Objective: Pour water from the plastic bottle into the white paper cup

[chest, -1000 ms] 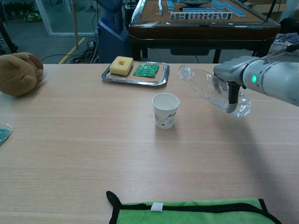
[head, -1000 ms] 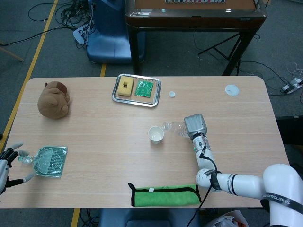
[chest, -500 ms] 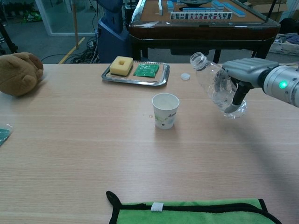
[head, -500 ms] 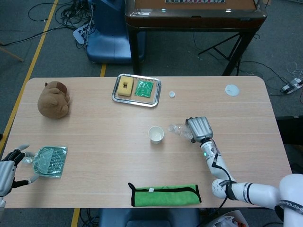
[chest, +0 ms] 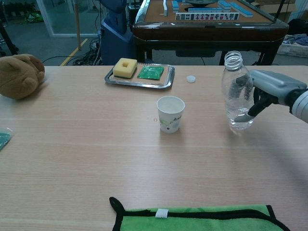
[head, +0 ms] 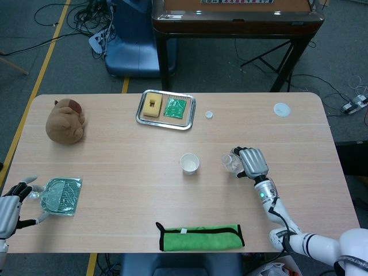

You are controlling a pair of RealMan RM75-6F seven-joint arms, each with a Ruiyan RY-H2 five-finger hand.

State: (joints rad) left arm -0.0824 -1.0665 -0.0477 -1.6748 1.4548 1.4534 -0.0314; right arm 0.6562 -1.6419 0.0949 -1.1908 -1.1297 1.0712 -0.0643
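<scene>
Head view: my right hand [head: 251, 163] is wrapped around the bottle [head: 231, 163], which sits right of the cup [head: 190, 163], apart from it. My left hand [head: 12, 202] is at the counter [head: 115, 155] edge, far left, fingers spread and holding nothing, just beside the mesh bag [head: 59, 195]. The cap [head: 209, 114] lies near the tray [head: 167, 109], so the bottle is open.

Chest view: bottle [chest: 237, 91] is upright, base on or just above the counter [chest: 86, 144]; I can't tell if it's touching. Right hand [chest: 260, 94] grips it from the side, fingers closed round the body. A little water shows in the bottom. Cup [chest: 171, 113] stands upright to its left, well short of the neck. I can't see into it, so the fill level is unknown.

Judgement: looks like the set-down end of the pour. Next move: check the base is seated flat, then ease the fingers off without tipping the light bottle.
</scene>
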